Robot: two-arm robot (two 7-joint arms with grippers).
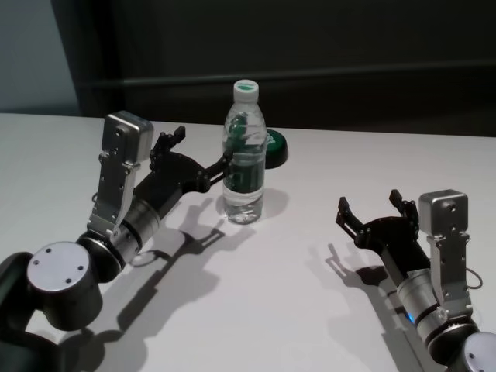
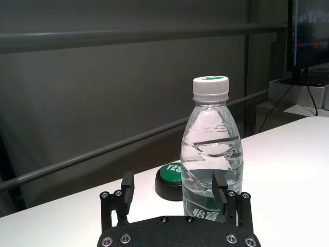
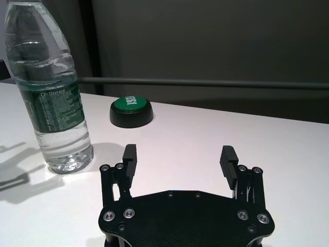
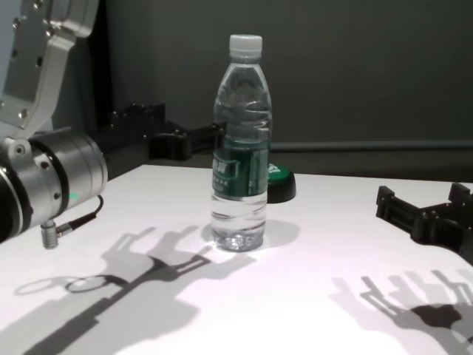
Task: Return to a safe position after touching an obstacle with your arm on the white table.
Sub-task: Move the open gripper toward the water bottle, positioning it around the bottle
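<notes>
The obstacle, a clear water bottle (image 1: 245,159) with a white cap and dark green label, stands upright on the white table (image 1: 294,310). My left gripper (image 1: 203,151) is open just left of it, and one fingertip (image 1: 225,165) reaches the bottle's side; I cannot tell whether they touch. In the left wrist view the bottle (image 2: 211,149) rises right behind one of the fingers (image 2: 220,186) of the left gripper (image 2: 174,188). My right gripper (image 1: 370,203) hovers open and empty over the table's right part, apart from the bottle (image 3: 51,92).
A low black round button with a green top (image 1: 276,147) sits just behind and to the right of the bottle, also seen as the button (image 3: 131,109). A dark wall with a rail runs behind the table's far edge.
</notes>
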